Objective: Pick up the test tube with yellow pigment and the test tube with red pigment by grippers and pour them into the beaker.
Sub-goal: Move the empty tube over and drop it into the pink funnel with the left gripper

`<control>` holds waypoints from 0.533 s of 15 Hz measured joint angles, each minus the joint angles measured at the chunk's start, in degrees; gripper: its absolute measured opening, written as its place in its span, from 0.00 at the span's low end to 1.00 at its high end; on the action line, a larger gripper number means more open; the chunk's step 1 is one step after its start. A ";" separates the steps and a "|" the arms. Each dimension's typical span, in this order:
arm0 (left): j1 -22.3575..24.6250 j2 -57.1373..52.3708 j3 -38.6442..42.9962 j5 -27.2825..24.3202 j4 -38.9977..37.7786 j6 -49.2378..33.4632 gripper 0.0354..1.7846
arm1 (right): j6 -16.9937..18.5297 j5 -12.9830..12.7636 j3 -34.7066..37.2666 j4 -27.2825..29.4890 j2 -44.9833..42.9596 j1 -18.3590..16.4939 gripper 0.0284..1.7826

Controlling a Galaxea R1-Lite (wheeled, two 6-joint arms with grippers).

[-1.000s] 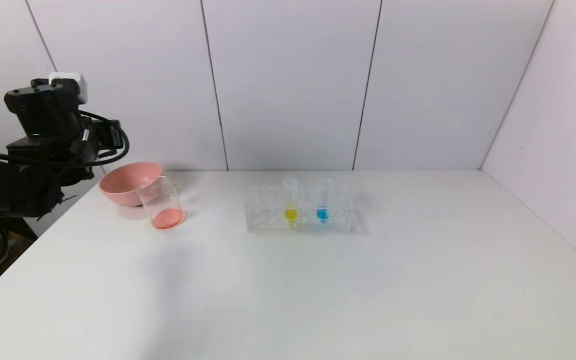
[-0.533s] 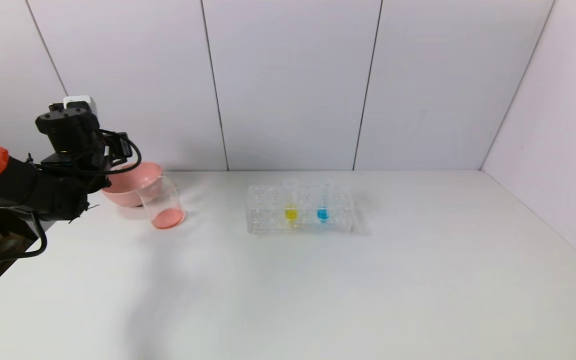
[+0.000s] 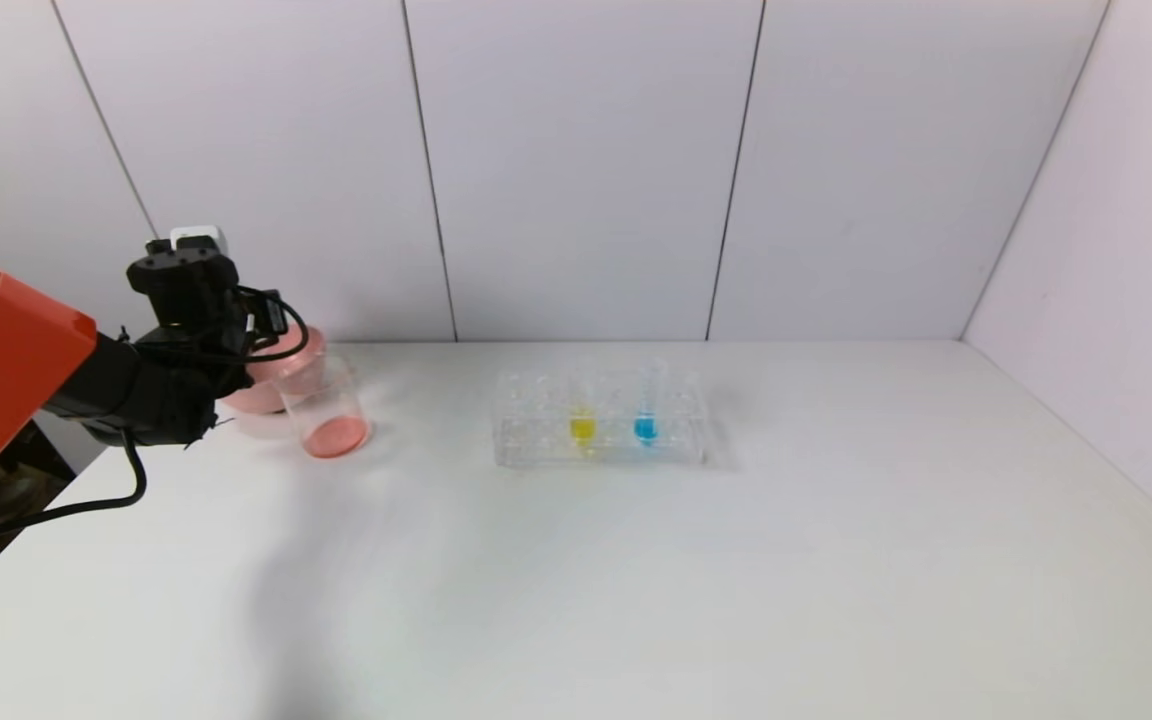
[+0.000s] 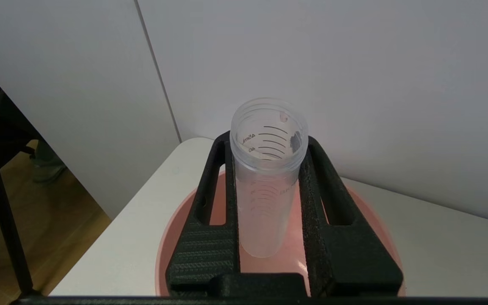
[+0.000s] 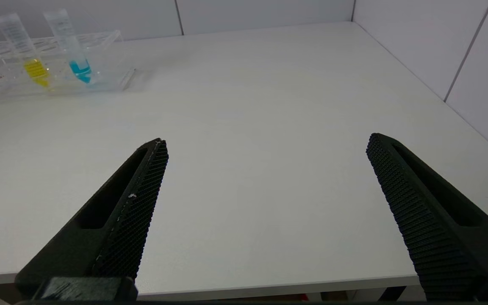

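Note:
My left gripper [image 3: 221, 320] is over the pink bowl [image 3: 301, 347] at the table's far left. In the left wrist view the left gripper [image 4: 267, 142] is shut on a clear graduated test tube [image 4: 265, 203], open mouth away from the wrist, with no liquid showing in it. No tube with red liquid is in view. The beaker [image 3: 324, 405] stands beside the bowl with red-pink liquid at its bottom. The test tube with yellow pigment [image 3: 582, 415] stands in the clear rack [image 3: 536, 425]; it also shows in the right wrist view [image 5: 28, 51]. My right gripper [image 5: 267, 142] is open and empty above the table's near edge.
A like tube with blue liquid [image 3: 646, 415] stands in the rack next to the yellow one. The pink bowl fills the space under the left fingers [image 4: 176, 241]. White walls close the table at the back and right. The table's left edge drops off beside the bowl.
My left arm has moved right and down from beyond the table's left edge to over the pink bowl, still holding the tube. Rack, beaker and right gripper have not moved.

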 joint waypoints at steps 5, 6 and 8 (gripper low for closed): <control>0.00 0.55 -0.02 0.17 -0.89 -0.02 0.51 | 0.00 0.00 0.00 0.00 0.00 0.00 0.96; 0.00 0.50 0.09 0.26 -1.27 -0.02 0.61 | 0.00 0.00 0.00 0.00 0.00 0.00 0.96; -0.05 0.05 0.30 0.41 -1.38 -0.02 0.79 | 0.00 0.00 0.00 0.00 0.00 0.00 0.96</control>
